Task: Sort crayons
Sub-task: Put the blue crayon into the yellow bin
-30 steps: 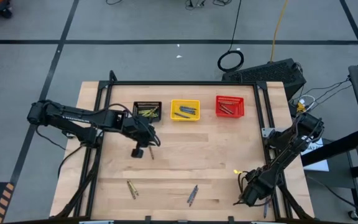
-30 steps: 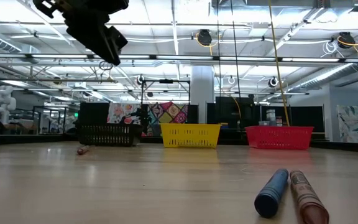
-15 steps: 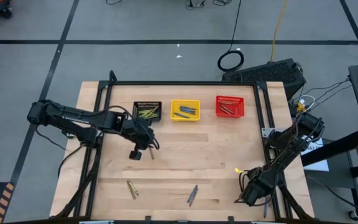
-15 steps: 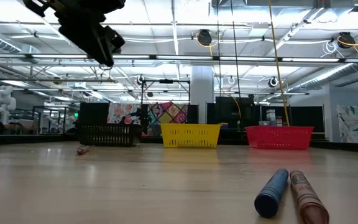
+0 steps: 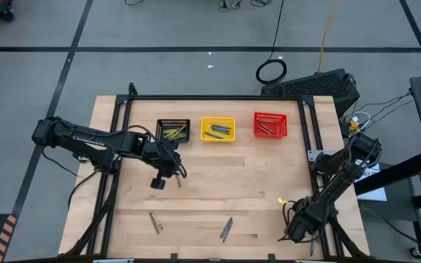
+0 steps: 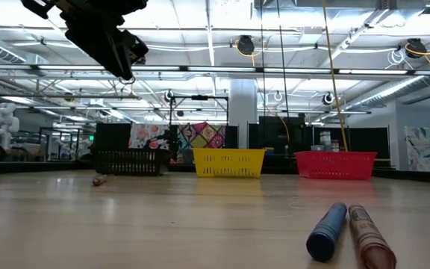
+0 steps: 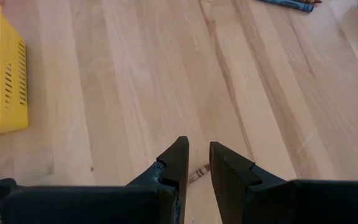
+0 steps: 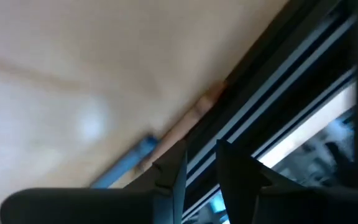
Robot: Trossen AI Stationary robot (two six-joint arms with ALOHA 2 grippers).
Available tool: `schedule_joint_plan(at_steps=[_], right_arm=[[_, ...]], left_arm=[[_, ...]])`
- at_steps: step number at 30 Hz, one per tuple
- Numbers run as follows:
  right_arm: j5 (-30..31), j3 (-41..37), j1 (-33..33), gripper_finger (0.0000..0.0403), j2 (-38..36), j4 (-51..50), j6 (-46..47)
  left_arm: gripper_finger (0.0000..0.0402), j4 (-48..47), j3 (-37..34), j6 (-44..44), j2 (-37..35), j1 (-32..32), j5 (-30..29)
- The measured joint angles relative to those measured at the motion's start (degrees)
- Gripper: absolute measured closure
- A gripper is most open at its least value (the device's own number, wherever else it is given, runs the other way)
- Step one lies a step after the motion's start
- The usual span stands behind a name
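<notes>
My right pincer (image 5: 289,232) sits low at the near right corner of the table (image 5: 218,197), down by the black frame rail; its fingers (image 8: 174,171) stand a narrow gap apart with nothing between them, so it is released. Just past them, against the rail, lie a blue crayon (image 8: 124,163) and a tan-looking one (image 8: 185,122), side by side and staggered along the edge.

Along the near edge of the table, a blue crayon and a brownish-red crayon (image 6: 369,237) lie side by side, touching, and show largest in the low view; from above they are the pair near the middle of that edge (image 5: 226,228). To their left lies an olive-yellow pair (image 5: 154,221). A small yellow piece (image 5: 278,200) is on my right arm's cable.

Farther in, my left pincer (image 7: 199,163) hangs above the table's left half, raised clear of the wood, its fingers slightly parted and gripping nothing. A brownish-red crayon (image 7: 197,173) lies on the wood directly below that gap, well under the fingertips.

At the far side stand three baskets in a row: the black basket (image 5: 172,131) with olive-yellow crayons, the yellow basket (image 5: 218,129) with blue ones, the red basket (image 5: 270,125) with brownish-red ones.
</notes>
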Motion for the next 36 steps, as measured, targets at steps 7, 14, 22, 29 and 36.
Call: schedule_joint_plan(at_steps=[7,14,22,29,36], right_arm=[[1.8,-0.06,-0.6,0.0328,0.0,-2.75,-4.6],[6.82,-0.06,-2.82,0.0328,0.0,-0.57,-5.78],[9.38,3.72,-5.67,0.0328,0.0,6.11,1.41],[12.38,9.47,-3.67,0.0341,-0.07,13.66,10.04],[19.4,10.17,-0.38,0.0363,1.46,16.89,17.5]], left_arm=[[0.0333,0.05,0.0,-0.01,0.0,0.04,0.0],[0.0333,0.06,0.0,-0.01,0.0,0.04,0.0],[0.0333,0.05,0.0,-0.01,0.0,0.04,0.0],[0.0333,-0.61,0.02,0.02,0.0,0.04,0.0],[0.0333,-3.93,0.04,-0.4,-0.02,0.03,0.0]])
